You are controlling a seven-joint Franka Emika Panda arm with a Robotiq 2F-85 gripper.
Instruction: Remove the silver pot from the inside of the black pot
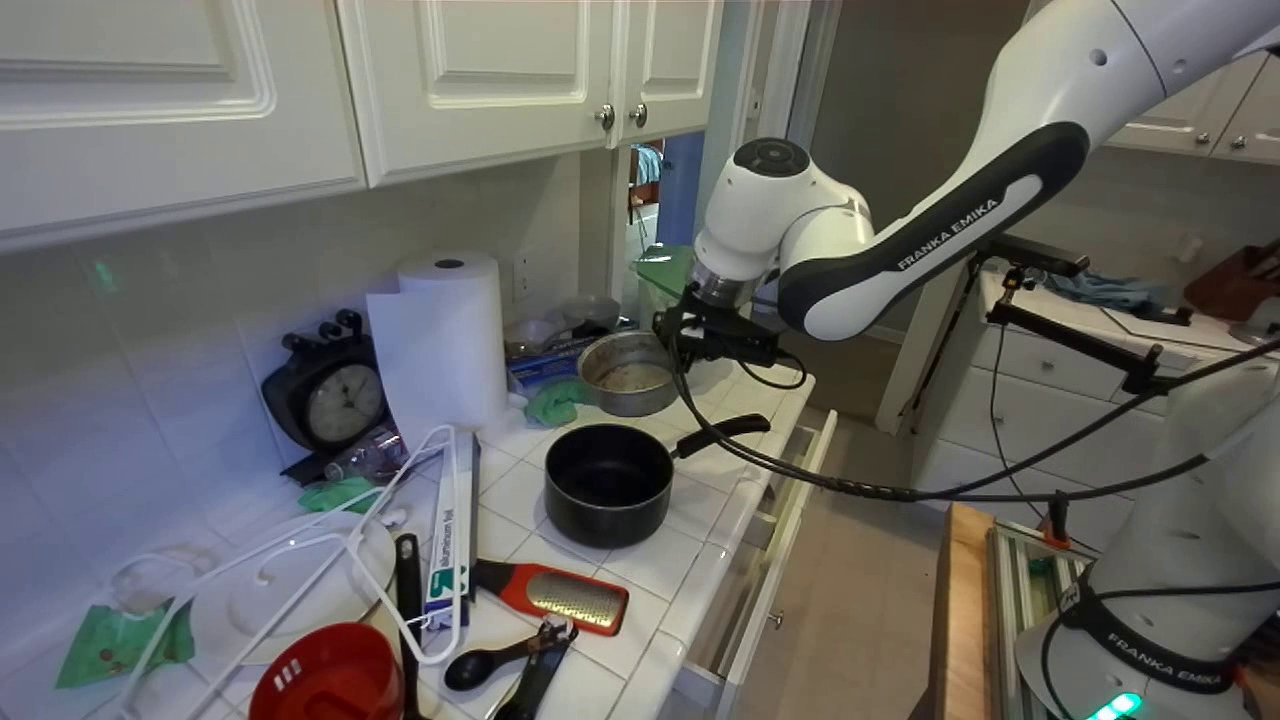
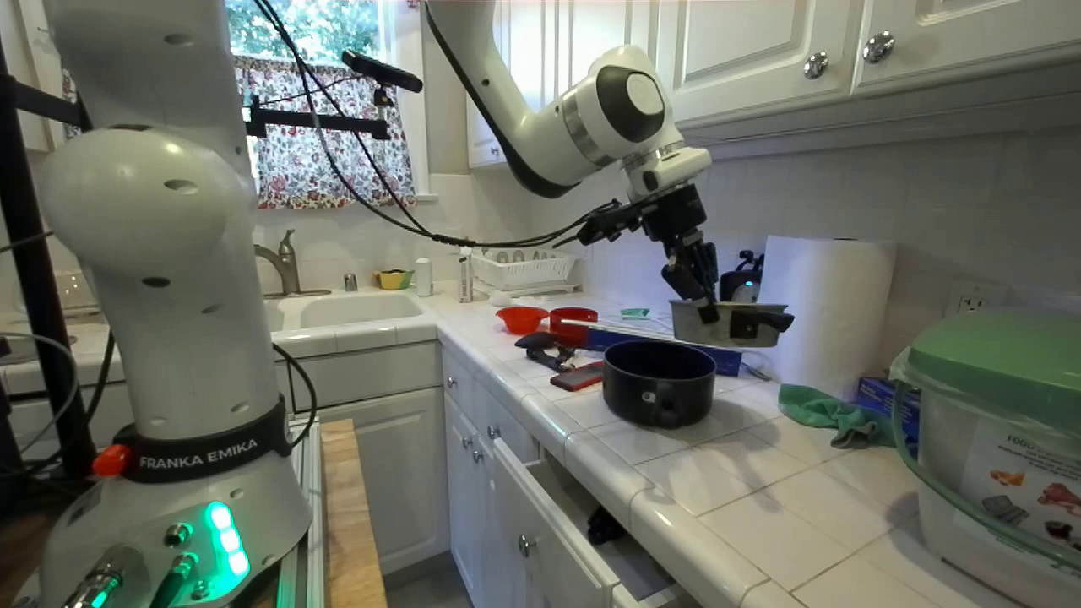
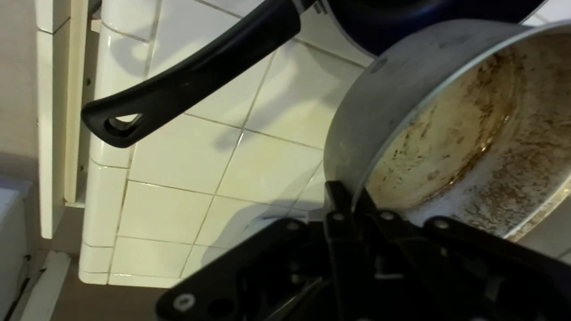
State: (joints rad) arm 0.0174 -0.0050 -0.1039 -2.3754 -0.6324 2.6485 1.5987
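Observation:
The silver pot (image 1: 632, 392) is held in the air above the counter, beyond the black pot and near the paper towels. It also shows in an exterior view (image 2: 691, 326) with a short black handle, and in the wrist view (image 3: 379, 98), tilted, with a stained inside. My gripper (image 3: 350, 196) is shut on the silver pot's rim, one finger inside and one outside the wall. The gripper (image 2: 708, 311) comes down on it from above. The black pot (image 1: 608, 515) stands upright on the tiles, its inside empty; it also shows in an exterior view (image 2: 659, 397).
A paper-towel roll (image 1: 455, 340) stands by the wall. A green cloth (image 2: 832, 414) and a green-lidded container (image 2: 996, 439) lie along the counter. A red grater (image 1: 570, 595), foil box (image 1: 455, 530), hangers and red bowl (image 1: 330, 675) are on the sink side of the black pot. A drawer (image 2: 549, 532) is open.

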